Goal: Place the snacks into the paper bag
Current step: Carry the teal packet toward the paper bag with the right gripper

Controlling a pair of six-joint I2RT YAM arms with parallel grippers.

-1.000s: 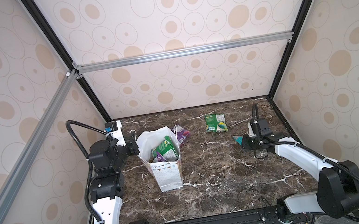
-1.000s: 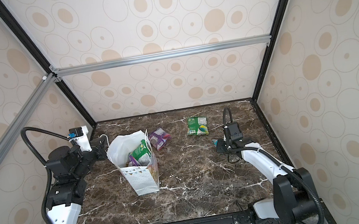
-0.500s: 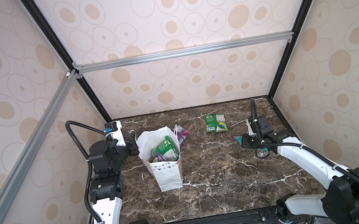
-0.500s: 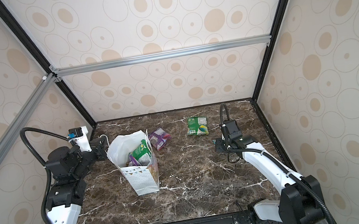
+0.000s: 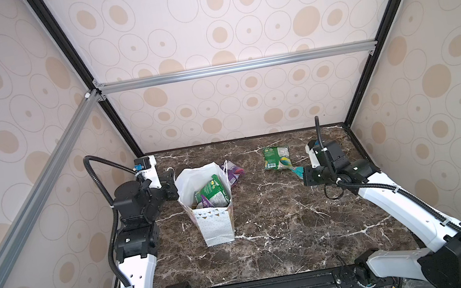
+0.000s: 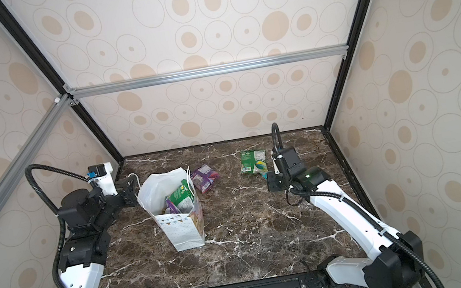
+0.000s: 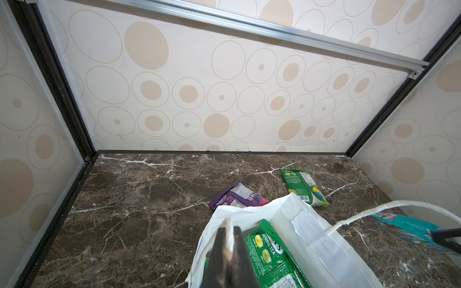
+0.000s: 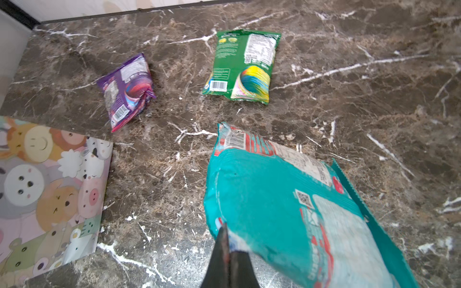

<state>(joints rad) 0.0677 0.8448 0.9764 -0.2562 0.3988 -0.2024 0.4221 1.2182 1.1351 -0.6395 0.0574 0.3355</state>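
Note:
The white paper bag [image 5: 215, 225] [image 6: 183, 230] stands open at the left of the marble table, with green snacks [image 5: 211, 191] [image 7: 267, 249] and a purple one inside. My left gripper [image 5: 172, 188] [image 7: 228, 237] is shut on one of the bag's cord handles, holding the mouth open. My right gripper [image 5: 306, 175] [image 8: 228, 239] is shut on a corner of a teal packet [image 5: 297, 170] [image 8: 287, 199] that hangs just above the table at the right. A green packet [image 5: 277, 157] [image 8: 243, 64] and a purple packet [image 5: 235, 173] [image 8: 127, 89] lie flat on the table behind.
The bag's free cord handle [image 7: 374, 212] arches over its mouth. Its side panel with cartoon animals [image 8: 50, 179] faces the right arm. Patterned walls and black frame posts [image 5: 352, 113] close the table on three sides.
My right arm has risen and shifted a little toward the bag, carrying the teal packet. The left arm and the bag have not moved.

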